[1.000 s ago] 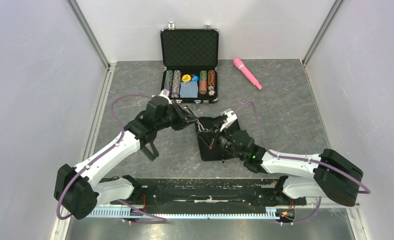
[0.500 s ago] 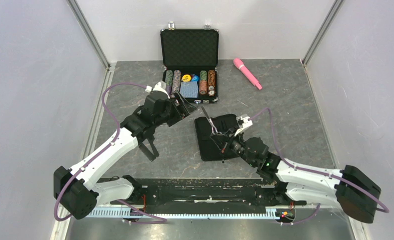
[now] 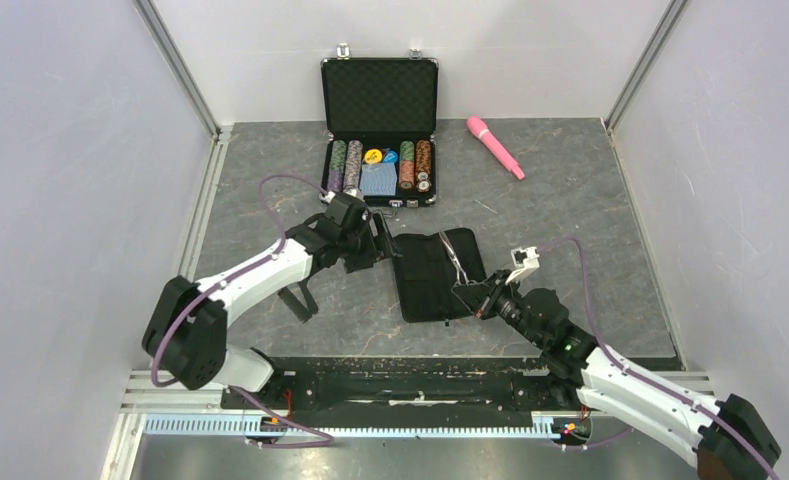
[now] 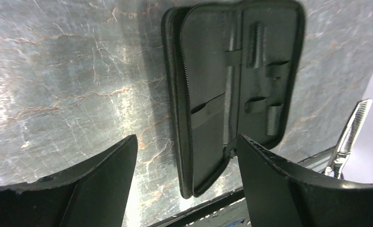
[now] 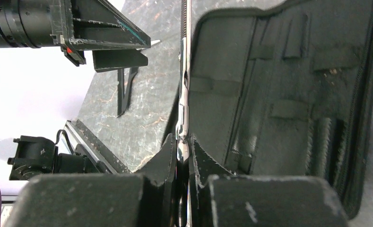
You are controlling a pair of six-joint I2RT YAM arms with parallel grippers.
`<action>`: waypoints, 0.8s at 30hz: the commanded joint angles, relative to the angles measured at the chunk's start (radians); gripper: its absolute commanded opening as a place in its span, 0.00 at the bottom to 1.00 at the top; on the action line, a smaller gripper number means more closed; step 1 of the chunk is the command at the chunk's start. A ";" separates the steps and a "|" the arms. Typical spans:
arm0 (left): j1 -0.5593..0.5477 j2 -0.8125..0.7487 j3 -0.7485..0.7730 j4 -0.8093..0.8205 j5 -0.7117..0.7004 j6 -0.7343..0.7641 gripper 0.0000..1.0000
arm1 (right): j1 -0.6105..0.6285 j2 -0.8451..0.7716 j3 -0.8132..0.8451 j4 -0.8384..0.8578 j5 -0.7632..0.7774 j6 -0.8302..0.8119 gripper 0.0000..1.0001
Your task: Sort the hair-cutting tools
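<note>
A black fabric pouch [image 3: 425, 280] lies unzipped and open on the grey table, its inside straps [image 4: 257, 101] showing. Slim silver scissors [image 3: 457, 262] hang over the pouch's right half, blades pointing away from the arms. My right gripper [image 3: 478, 300] is shut on their handle end. The right wrist view shows the scissors [image 5: 184, 90] edge-on, pinched between the fingers of the right gripper [image 5: 183, 143]. My left gripper [image 3: 382, 243] stands open and holds nothing beside the pouch's left edge, and its jaws [image 4: 186, 144] straddle the pouch's near corner [image 4: 208, 170]. The scissors [image 4: 351, 135] glint at the right.
An open case of poker chips [image 3: 380, 160] stands at the back centre. A pink wand [image 3: 495, 146] lies to its right. Side walls close in the table on both sides. The black base rail [image 3: 410, 385] runs along the near edge.
My left gripper opened, let go of the scissors and swung down to the pouch's left edge. My right gripper drew back toward the near right with the scissors.
</note>
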 commanded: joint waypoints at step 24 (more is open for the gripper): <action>0.019 0.172 -0.109 0.265 -0.021 -0.121 0.13 | -0.098 0.065 -0.045 -0.008 -0.216 0.086 0.00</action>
